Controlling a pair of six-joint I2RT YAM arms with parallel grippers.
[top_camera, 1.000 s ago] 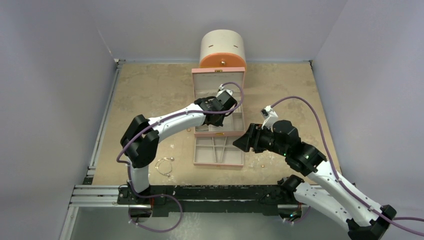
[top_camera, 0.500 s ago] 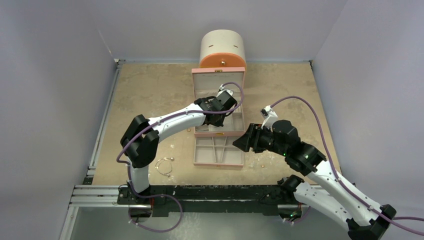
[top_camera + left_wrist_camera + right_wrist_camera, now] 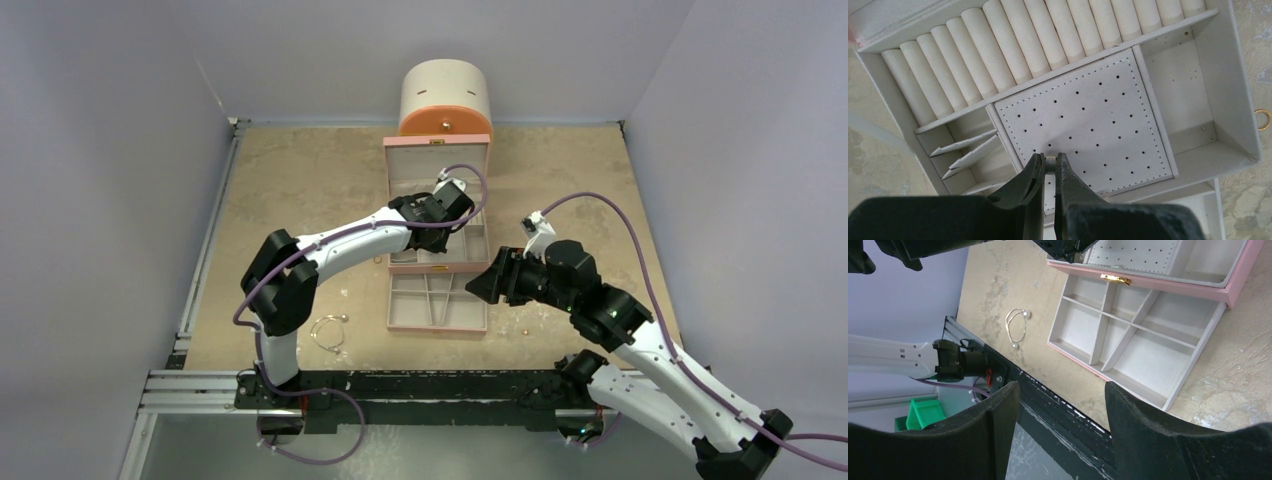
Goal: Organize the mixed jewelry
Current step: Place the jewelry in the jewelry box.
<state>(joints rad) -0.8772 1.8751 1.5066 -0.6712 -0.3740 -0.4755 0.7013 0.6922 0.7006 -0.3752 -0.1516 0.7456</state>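
Gold is all I'm staring at: what looks like a tiny gold stud (image 3: 1050,158) pinched between the tips of the left gripper (image 3: 1050,159). It's so small I can't swear to it. What changed over the last second? Basically nothing. In the overhead view both arms sit where they were, give or take a hair on the right one.

The left jaws are clamped nearly shut on that speck, right at the lower edge of the white perforated earring panel (image 3: 1088,125) inside the pink quilted jewelry box (image 3: 388,266), mid-frame. The right gripper (image 3: 1060,390) hangs wide open with nothing in it, beside the right edge of the pulled-out divided tray (image 3: 1128,325).

The rest of the jewelry is outside the box:
- The thin silvery wire bangle with small beads (image 3: 327,332) lies on the table, lower left of the tray.
- A small coppery ring (image 3: 1262,120) sits just past the box wall, at the right edge of the left wrist view.
- Another small gold piece (image 3: 524,328) lies right of the tray.

My read is that the standstill is me lining the stud up with a hole. Nothing counts as sorted until it's seated and let go.
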